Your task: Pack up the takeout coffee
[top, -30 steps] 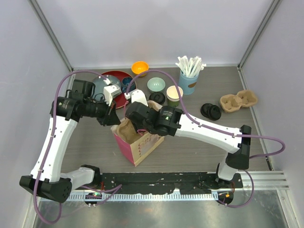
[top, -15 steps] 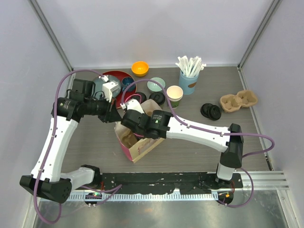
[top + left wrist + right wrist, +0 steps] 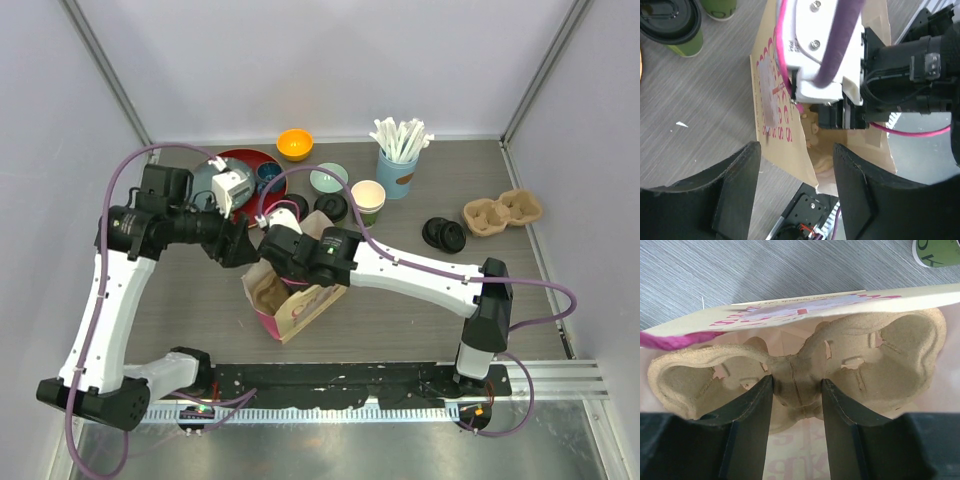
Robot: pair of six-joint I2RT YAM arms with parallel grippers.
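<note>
A paper bag [image 3: 300,312] with pink lettering stands open at the near middle of the table. My right gripper [image 3: 796,390] is down inside it, shut on the middle ridge of a brown pulp cup carrier [image 3: 880,350]. My left gripper [image 3: 796,152] is open at the bag's left rim, and the rim's corner [image 3: 812,170] sits loose between the fingers. Behind the bag stand three green paper cups, two with black lids [image 3: 330,208] and one open-topped [image 3: 367,200]. Both lidded cups also show in the left wrist view.
A stack of black lids [image 3: 443,233] and a second pulp carrier [image 3: 502,212] lie at the right. A light-blue cup of white sticks [image 3: 400,168], a mint bowl [image 3: 328,180], an orange bowl [image 3: 294,143] and a red plate [image 3: 245,165] line the back.
My left gripper has opened and let go of the bag's rim. The right gripper has gone deeper into the bag with the carrier, and the bag has shifted slightly.
</note>
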